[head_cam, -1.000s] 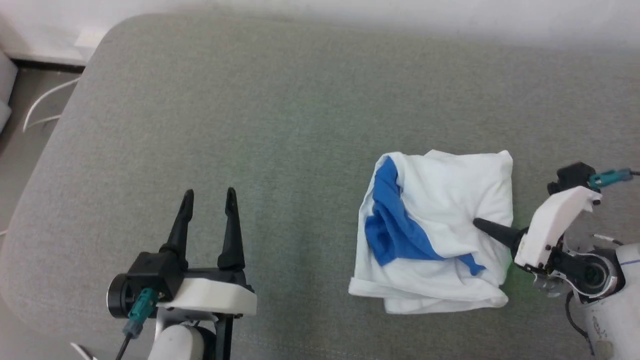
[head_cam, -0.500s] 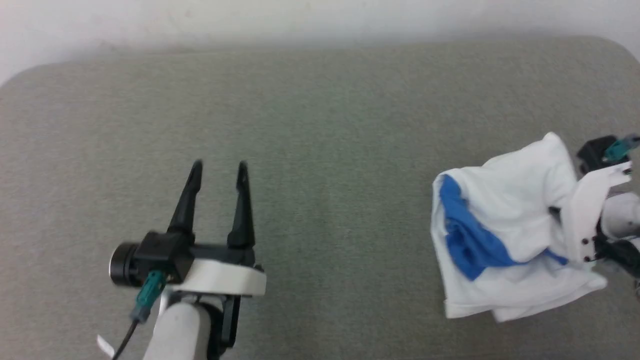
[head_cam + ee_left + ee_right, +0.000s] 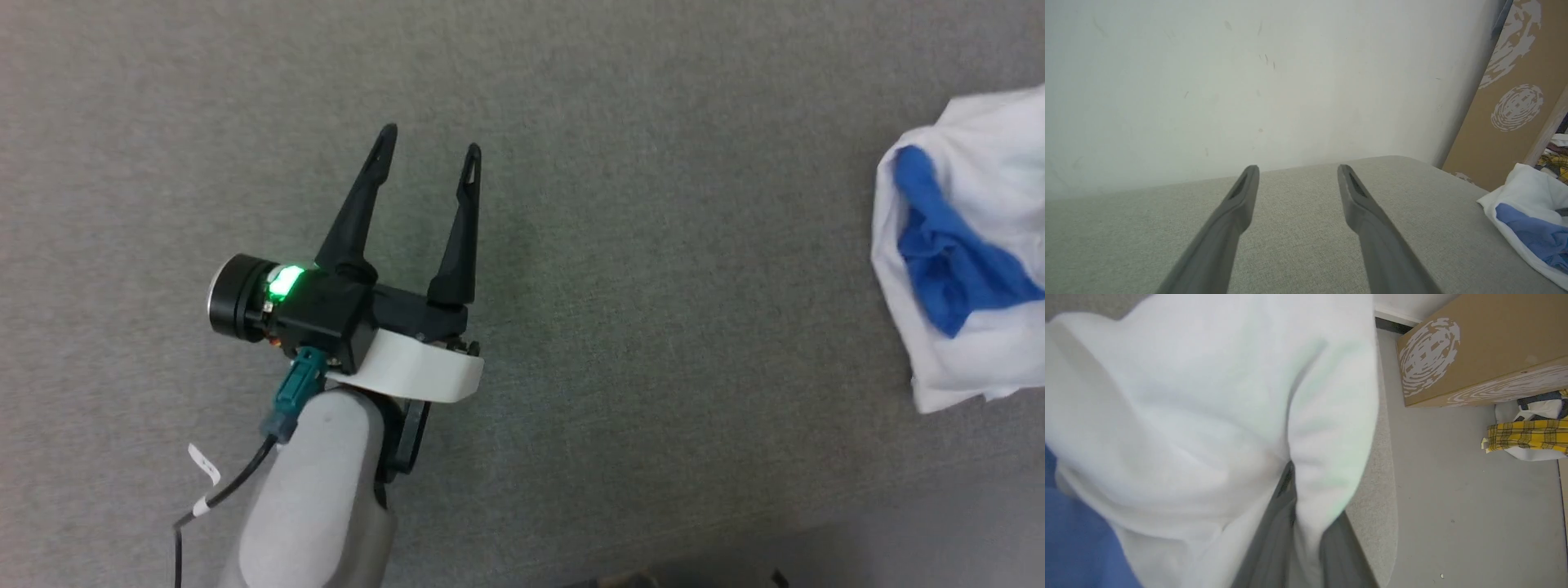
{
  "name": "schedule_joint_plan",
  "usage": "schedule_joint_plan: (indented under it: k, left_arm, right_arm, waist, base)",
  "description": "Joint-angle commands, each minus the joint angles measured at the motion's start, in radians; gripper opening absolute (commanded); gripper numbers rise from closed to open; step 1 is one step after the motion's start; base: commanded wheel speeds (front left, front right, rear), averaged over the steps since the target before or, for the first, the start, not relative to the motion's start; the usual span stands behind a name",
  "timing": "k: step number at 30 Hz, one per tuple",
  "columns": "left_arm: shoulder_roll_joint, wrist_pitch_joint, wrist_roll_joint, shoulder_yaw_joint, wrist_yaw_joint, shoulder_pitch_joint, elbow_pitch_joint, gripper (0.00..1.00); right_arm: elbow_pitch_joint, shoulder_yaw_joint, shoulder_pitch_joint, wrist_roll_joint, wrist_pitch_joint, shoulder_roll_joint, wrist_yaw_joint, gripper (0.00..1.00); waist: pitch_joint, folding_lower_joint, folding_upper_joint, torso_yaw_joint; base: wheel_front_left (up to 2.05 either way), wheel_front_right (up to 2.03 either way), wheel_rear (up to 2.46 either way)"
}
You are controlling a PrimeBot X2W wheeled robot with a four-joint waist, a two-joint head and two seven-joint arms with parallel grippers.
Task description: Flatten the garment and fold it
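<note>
The garment (image 3: pixel 971 269), white with a bright blue part, sits bunched at the right edge of the head view on the grey surface (image 3: pixel 653 245). It also shows at the lower right of the left wrist view as the garment (image 3: pixel 1527 220). In the right wrist view, white cloth of the garment (image 3: pixel 1208 416) hangs close before the camera, and my right gripper (image 3: pixel 1290 479) is shut on a fold of it. My left gripper (image 3: pixel 430 147) hovers open and empty over bare surface, well left of the garment. Its fingers (image 3: pixel 1237 212) stand wide apart.
A white wall (image 3: pixel 1249 81) rises behind the grey surface. Past the surface's right edge lies pale floor (image 3: pixel 1453 498) with a cardboard box (image 3: pixel 1474 355) and a yellow plaid cloth (image 3: pixel 1527 435). A dark cable (image 3: pixel 229 490) trails from my left wrist.
The head camera has tipped down, and the garment now sits at the view's right edge. The right gripper has dragged the garment to the right. The left gripper stays open.
</note>
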Motion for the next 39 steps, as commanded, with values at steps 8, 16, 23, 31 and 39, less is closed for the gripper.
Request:
schedule_joint_plan:
  k: [8, 16, 23, 31, 39]
  left_arm:
    - [0.0, -0.005, -0.011, 0.0, 0.004, -0.002, 0.01, 1.0]
    - [0.0, -0.005, -0.057, 0.03, 0.031, 0.078, 0.003, 1.0]
    - [0.0, -0.005, -0.109, 0.075, 0.058, 0.211, -0.001, 1.0]
    - [0.0, -0.005, -0.129, 0.141, 0.072, 0.327, 0.005, 1.0]
    - [0.031, -0.005, -0.107, 0.241, 0.051, 0.377, 0.046, 1.0]
  right_arm:
    - [0.232, -0.182, -0.049, -0.21, -0.262, 0.041, -0.002, 1.0]
    - [0.233, -0.39, 0.07, -0.426, -0.478, 0.066, -0.002, 1.0]
    - [0.085, -0.496, 0.279, -0.495, -0.597, 0.205, -0.002, 1.0]
    - [-0.265, -0.394, 0.514, -0.424, -0.575, 0.46, -0.002, 1.0]
    - [-0.558, -0.231, 0.633, -0.244, -0.549, 0.524, -0.002, 1.0]
  waist:
    - [0.098, -0.0004, -0.0001, -0.071]
    - [-0.042, -0.0004, -0.0001, -0.046]
    - [-0.212, -0.0004, -0.0001, 0.0]
    - [-0.324, -0.0004, -0.0001, 0.095]
    - [-0.387, -0.0004, -0.0001, 0.209]
  base:
    - [0.0, 0.0, 0.0]
    - [0.0, 0.0, 0.0]
    - [0.0, 0.0, 0.0]
    - [0.0, 0.0, 0.0]
    - [0.0, 0.0, 0.0]
